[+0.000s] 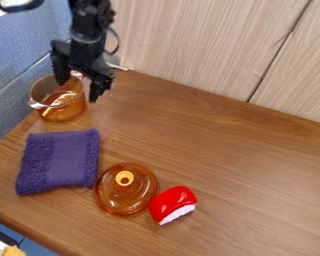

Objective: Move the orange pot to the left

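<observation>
While the jaws stood well apart over the near-wall side of the bench point(223, 145), one finger was above the mouth of the orange pot point(59, 112), the other outside its rim. No closed grip; contact, can't tell. Pot sat upright at the far left, beside the blue wall point(16, 55), behind the purple cloth point(62, 160). Lid point(114, 196) and red-and-white toy point(172, 202) lay nearer the front. My read: leftward move was done or close, start spot unknown. Remaining: lift the jaws clear without snagging the rim.
</observation>
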{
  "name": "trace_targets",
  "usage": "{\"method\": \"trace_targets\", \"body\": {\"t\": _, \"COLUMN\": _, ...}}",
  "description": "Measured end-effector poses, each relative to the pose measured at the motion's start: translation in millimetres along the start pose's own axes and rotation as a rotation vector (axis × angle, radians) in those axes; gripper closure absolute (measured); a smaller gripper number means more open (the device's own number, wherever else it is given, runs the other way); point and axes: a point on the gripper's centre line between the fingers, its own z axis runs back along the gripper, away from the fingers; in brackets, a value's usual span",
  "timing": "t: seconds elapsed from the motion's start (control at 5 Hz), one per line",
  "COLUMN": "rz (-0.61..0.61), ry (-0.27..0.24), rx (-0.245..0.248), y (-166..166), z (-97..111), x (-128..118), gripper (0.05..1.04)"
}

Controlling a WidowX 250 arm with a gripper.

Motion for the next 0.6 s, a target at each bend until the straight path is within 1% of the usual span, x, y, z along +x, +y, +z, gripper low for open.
{"method": "trace_targets", "body": {"t": 0.2, "rz": 0.028, "ry": -0.104, "rx": -0.023, "y": 5, "z": 33, "x": 1, "gripper": 0.083}}
{"method": "trace_targets", "body": {"t": 0.4, "rz": 0.047, "ry": -0.165, "rx": -0.087, "y": 12, "z": 43, "x": -5, "gripper": 0.083}}
{"method": "trace_targets", "body": {"t": 0.6, "rz": 0.045, "ry": -0.170, "rx": -0.087, "y": 12, "z": 44, "x": -5, "gripper": 0.083}}
